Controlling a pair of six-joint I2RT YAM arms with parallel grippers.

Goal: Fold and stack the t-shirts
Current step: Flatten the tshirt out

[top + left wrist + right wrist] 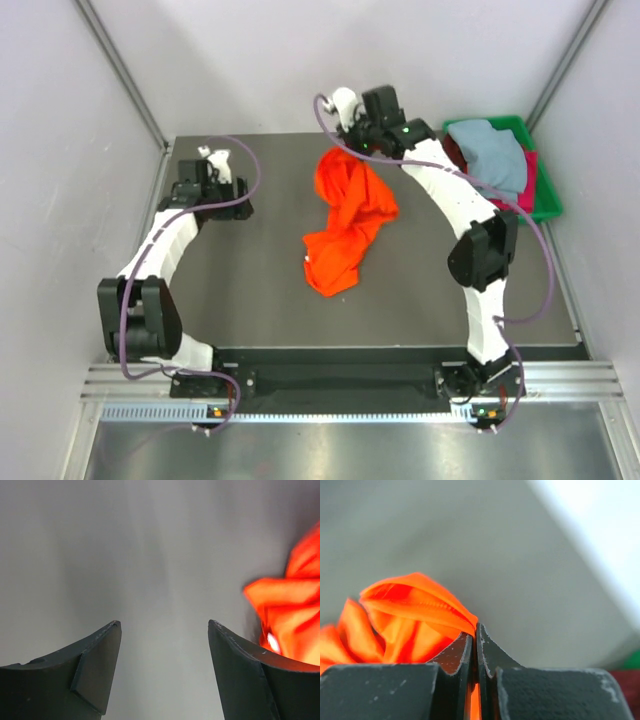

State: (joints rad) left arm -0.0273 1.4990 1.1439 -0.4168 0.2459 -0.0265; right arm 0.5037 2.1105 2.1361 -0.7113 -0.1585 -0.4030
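A bright orange t-shirt (pixel 349 219) lies crumpled on the dark table, its far end lifted. My right gripper (pixel 345 148) is shut on that far edge; in the right wrist view the orange cloth (pixel 415 615) is pinched between the closed jaws (pixel 475 630). My left gripper (pixel 243 194) is open and empty over bare table at the left; its wrist view shows the orange t-shirt (pixel 295 615) off to the right of its gripper (pixel 165 625). A pale grey-blue t-shirt (pixel 492 153) lies on a crimson one (pixel 524 186) in the tray.
A green plastic tray (pixel 547 197) sits at the table's back right corner, holding the grey-blue and crimson shirts. Grey walls close in the table on the left, back and right. The right arm stretches across the table's right half.
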